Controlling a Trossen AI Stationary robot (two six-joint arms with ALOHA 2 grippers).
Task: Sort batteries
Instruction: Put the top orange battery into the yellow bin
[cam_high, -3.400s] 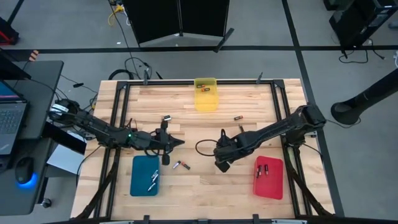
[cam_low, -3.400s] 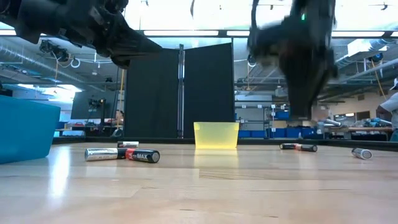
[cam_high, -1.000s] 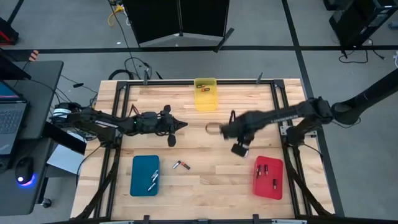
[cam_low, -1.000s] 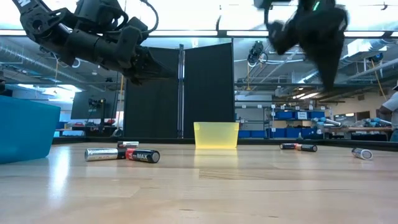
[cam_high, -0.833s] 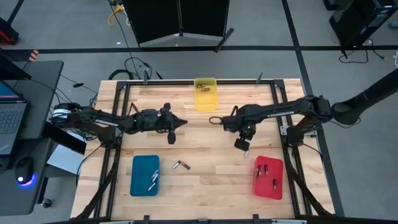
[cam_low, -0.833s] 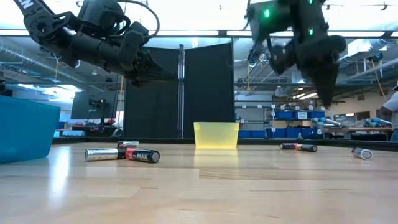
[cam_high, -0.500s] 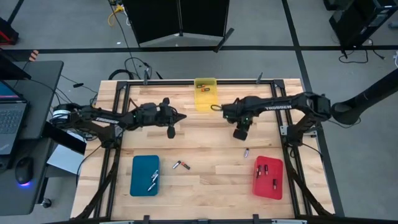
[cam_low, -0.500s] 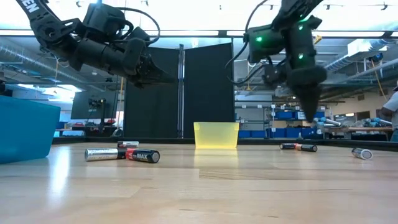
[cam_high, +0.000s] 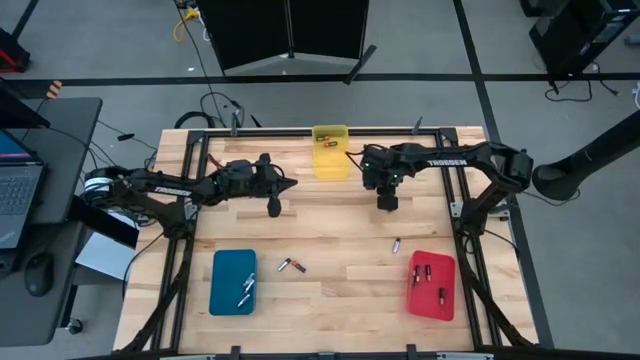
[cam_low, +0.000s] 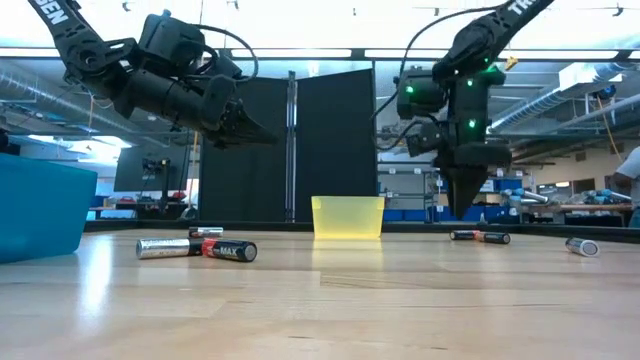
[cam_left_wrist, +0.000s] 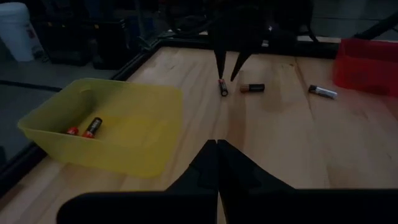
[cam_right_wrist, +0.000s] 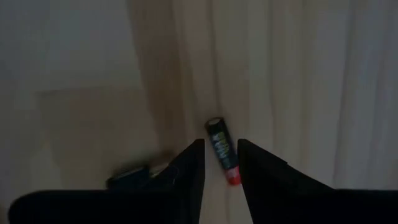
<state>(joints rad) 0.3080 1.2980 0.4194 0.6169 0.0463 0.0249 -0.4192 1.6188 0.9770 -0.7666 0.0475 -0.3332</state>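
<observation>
My right gripper (cam_high: 385, 198) hangs open, fingers pointing down, just above a dark battery with a red end (cam_right_wrist: 225, 158) that lies flat on the wood near the yellow tray (cam_high: 331, 165). In the right wrist view its fingertips (cam_right_wrist: 219, 144) stand on either side of this cell without touching it. A second dark battery (cam_left_wrist: 252, 88) lies close by. My left gripper (cam_high: 291, 186) is shut and raised over the table's left part, level, pointing at the right one (cam_left_wrist: 227, 62).
Two cells lie in the yellow tray (cam_left_wrist: 93, 126). The blue tray (cam_high: 218, 290) and the red tray (cam_high: 448, 290) each hold batteries. A silvery and a dark cell lie end to end (cam_high: 291, 265) mid-table; a silvery one (cam_high: 396, 244) lies beside the red tray.
My right gripper has swung from beside the red tray toward the table's far edge and has come down over the dark battery near the yellow tray. My left gripper has drifted a little toward the far edge. One more battery now lies in the red tray.
</observation>
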